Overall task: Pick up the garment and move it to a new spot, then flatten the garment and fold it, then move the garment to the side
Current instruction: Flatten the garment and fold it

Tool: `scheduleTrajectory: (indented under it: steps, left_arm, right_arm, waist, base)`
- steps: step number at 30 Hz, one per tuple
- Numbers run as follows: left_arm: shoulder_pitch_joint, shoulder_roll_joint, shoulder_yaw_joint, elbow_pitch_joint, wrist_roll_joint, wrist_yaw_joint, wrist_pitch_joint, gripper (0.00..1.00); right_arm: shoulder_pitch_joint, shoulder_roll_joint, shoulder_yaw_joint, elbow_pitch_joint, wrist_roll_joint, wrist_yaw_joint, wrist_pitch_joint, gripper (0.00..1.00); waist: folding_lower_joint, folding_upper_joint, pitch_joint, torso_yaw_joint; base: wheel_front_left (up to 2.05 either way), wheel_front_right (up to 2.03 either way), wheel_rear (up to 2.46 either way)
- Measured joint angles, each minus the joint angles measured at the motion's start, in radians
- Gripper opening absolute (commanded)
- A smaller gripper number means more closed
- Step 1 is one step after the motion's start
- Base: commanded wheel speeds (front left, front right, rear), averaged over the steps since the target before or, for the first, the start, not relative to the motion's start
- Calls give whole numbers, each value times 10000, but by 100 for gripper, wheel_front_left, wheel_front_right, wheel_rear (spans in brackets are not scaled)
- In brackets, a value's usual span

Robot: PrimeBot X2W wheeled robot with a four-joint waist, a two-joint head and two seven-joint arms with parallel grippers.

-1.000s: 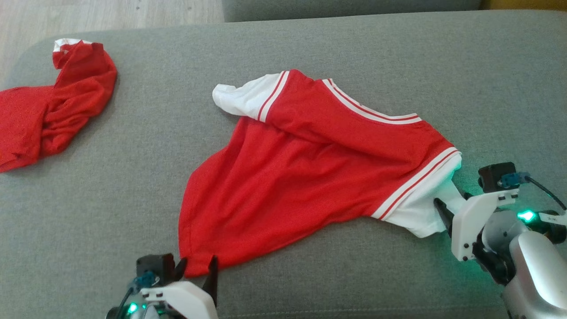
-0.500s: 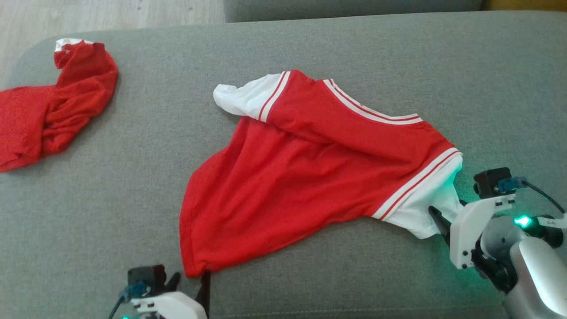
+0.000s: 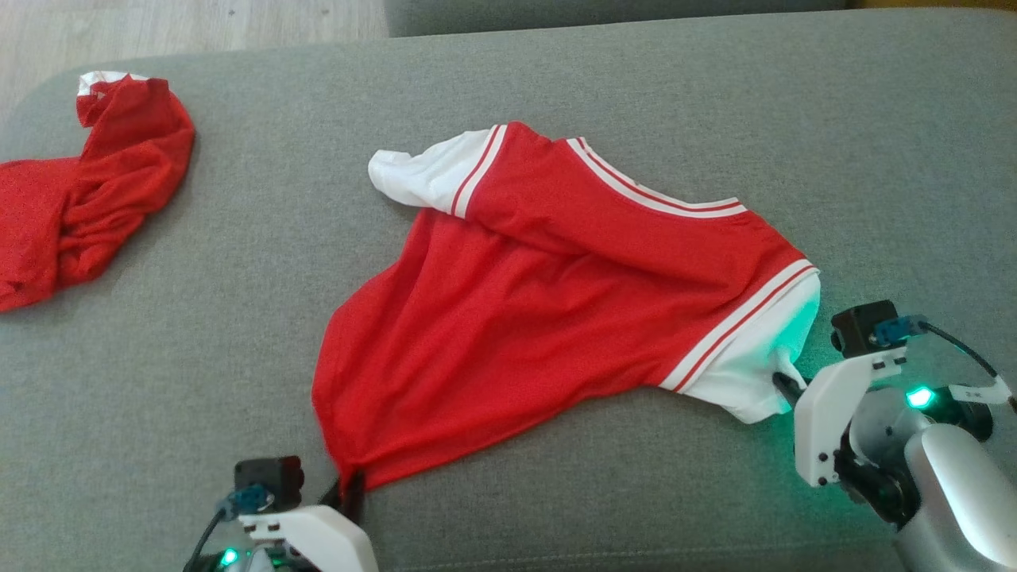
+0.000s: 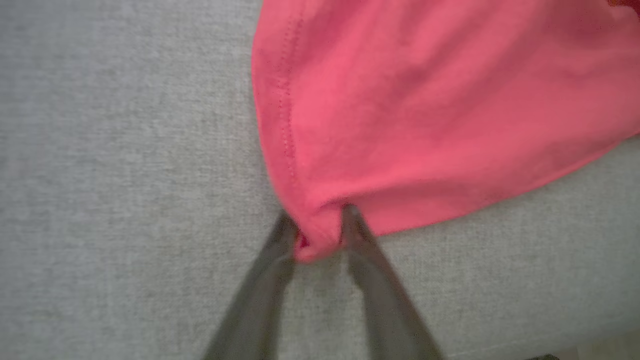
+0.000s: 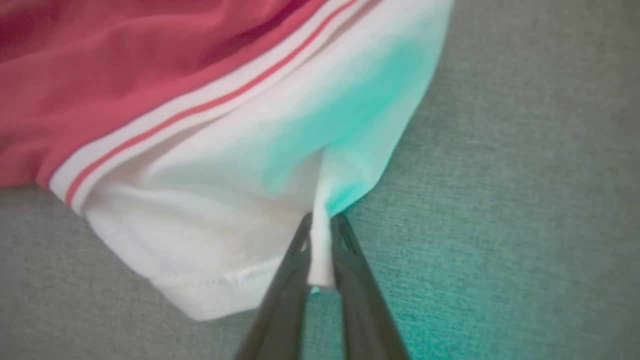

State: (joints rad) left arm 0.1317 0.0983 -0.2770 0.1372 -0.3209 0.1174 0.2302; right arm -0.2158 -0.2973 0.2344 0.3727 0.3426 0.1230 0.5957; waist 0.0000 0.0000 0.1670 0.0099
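Grey woven sofa upholstery (image 3: 636,87) spreads under everything you are working on, with a strip of pale wooden floor (image 3: 199,24) beyond its far left corner. Your task piece, the red knit shirt with white sleeves and striped trim (image 3: 556,302), lies crumpled near the middle of the cushion. A second, bunched red garment (image 3: 87,191) sits well apart at the far left.

Your left hand (image 3: 349,488) is at the shirt's near-left hem corner. In the left wrist view its two dark fingers are pressed in on either side of that bunched red corner, pinching it. Your right hand (image 3: 786,387) is at the near-right end, its fingers nearly together on a thin fold of the white sleeve.

What the next move likely turns on is this: the shirt's long axis runs from the hem corner at near left toward the striped shoulder at right, so your two pinch points sit at opposite ends of its near edge. All the loose cloth lies ahead of and between your hands, and the other white sleeve is farthest away. Each hand is already on its nearer end. Lifting both together should keep that edge taut; the left pinch looks shallow, so it could slip.
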Motion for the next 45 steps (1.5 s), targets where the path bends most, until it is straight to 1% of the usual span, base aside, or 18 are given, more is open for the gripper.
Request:
scheduleTrajectory:
  steps: [4,6,7,9,11,15,19,22,25,28,32,34,36,38,41,45]
  left_arm:
    - [-97,12,-102,98,-73,-134,77,0]
    - [-145,13,-111,69,-127,-221,165,0]
    - [-142,13,-111,0,-234,-228,213,0]
    - [-132,10,-79,-533,-598,-430,328,0]
    - [-129,40,29,-1212,-848,-489,366,0]
    - [-116,334,355,-3089,-1342,-608,813,0]
    - [-141,821,782,-5210,-1714,-652,1496,0]
    - [-360,1233,1145,-6481,-1987,-660,2088,0]
    - [-1185,1335,1452,-7490,-2683,-685,2635,0]
    - [-2431,1469,1787,-8017,-3365,-740,3189,0]
    - [-4415,1743,2128,-8163,-3998,-738,3887,0]
    - [-5422,1894,2167,-8032,-4088,-738,4217,0]
    - [-6365,1929,2146,-7632,-4253,-736,4512,0]
    - [-7219,1958,2004,-6930,-4286,-736,4742,0]
    - [-8402,1960,1770,-5586,-4186,-736,4911,0]
    - [-10362,1824,1421,-3225,-3607,-732,4759,0]
  right_arm:
    - [1,-4,2,0,198,2,61,0]
    - [5,56,-186,-19,443,2,73,0]
    - [32,105,-301,-48,644,2,71,0]
    - [308,376,-894,-635,1406,2,-142,0]
    - [570,491,-1191,-1547,2008,2,-247,0]
    - [827,479,-2084,-3921,2932,2,-226,0]
    - [843,523,-3271,-6358,3676,2,305,0]
    - [739,769,-4144,-7902,4082,2,826,0]
    - [38,1110,-4830,-9026,4489,2,1411,0]
    - [-1263,1429,-5336,-9593,4767,2,2073,0]
    - [-3239,1710,-5795,-9588,4721,2,3014,0]
    - [-4161,1751,-5887,-9317,4343,2,3384,0]
    - [-4983,1781,-5925,-8876,3916,2,3716,0]
    - [-5674,1858,-5894,-8335,3373,2,3883,0]
    - [-6628,1918,-5697,-7315,2405,2,3843,0]
    - [-8301,1958,-5206,-5386,1009,2,2913,0]
  waist:
    - [0,0,-6,7]
    - [0,0,-30,3]
    - [0,0,-45,3]
    - [0,0,-129,24]
    - [0,0,-209,34]
    - [0,0,-382,-35]
    - [0,0,-530,-178]
    - [0,0,-586,-292]
    - [0,0,-568,-402]
    - [0,0,-494,-509]
    - [0,0,-251,-592]
    - [0,0,-80,-614]
    - [0,0,141,-620]
    - [0,0,427,-604]
    - [0,0,960,-551]
    - [0,0,1854,-449]
  base:
    - [0,0,0]
    - [0,0,0]
    - [0,0,0]
    - [0,0,0]
    - [0,0,0]
    - [0,0,0]
    - [0,0,0]
    - [0,0,0]
    - [0,0,0]
    - [0,0,0]
    - [0,0,0]
    - [0,0,0]
    - [0,0,0]
    - [0,0,0]
    - [0,0,0]
    - [0,0,0]
